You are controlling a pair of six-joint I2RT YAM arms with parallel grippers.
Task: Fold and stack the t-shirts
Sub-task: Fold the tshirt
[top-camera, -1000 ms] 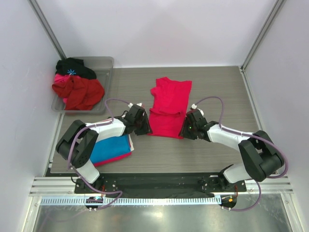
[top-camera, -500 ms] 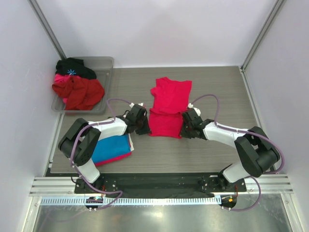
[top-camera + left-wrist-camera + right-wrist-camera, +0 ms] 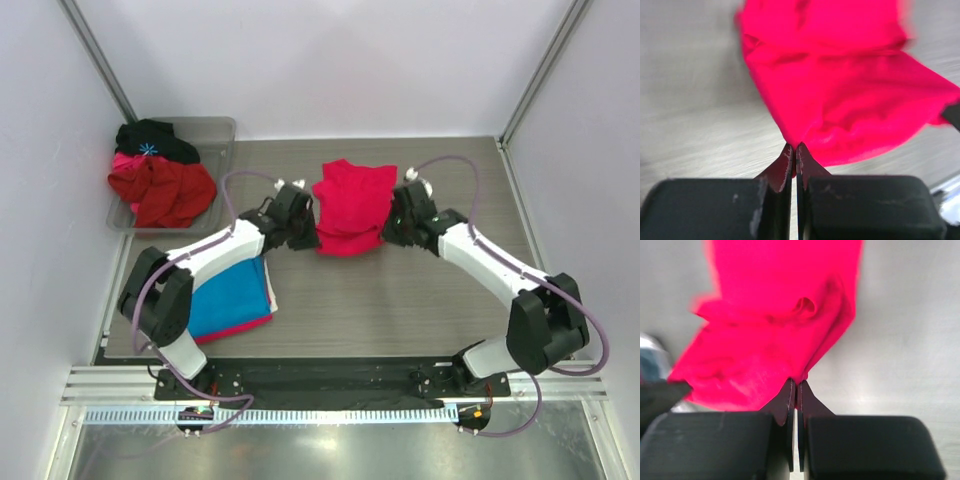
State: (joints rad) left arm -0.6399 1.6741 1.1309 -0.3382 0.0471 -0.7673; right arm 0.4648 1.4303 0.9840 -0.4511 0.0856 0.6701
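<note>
Top external showed the crimson tee [image 3: 352, 205] mid-surface [image 3: 400, 310], its near hem lifted and bunched over the middle. At the sides, left fingers [image 3: 783, 167] and right fingers [image 3: 786, 401] were each clenched on a near corner. Step looked like shaking out and straightening the tee. Next would need both corners drawn back toward the front, laid flat and let go. The blue tee [image 3: 228, 305] lay folded at left.

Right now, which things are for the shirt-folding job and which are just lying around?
For the job:
crimson-pink t-shirt, pinched at its edges by the left gripper and right gripper
folded blue t-shirt
pink-red t-shirt under it, only its edge showing

Just lying about:
grey bin
heap of red and black clothes in it, untouched
</note>
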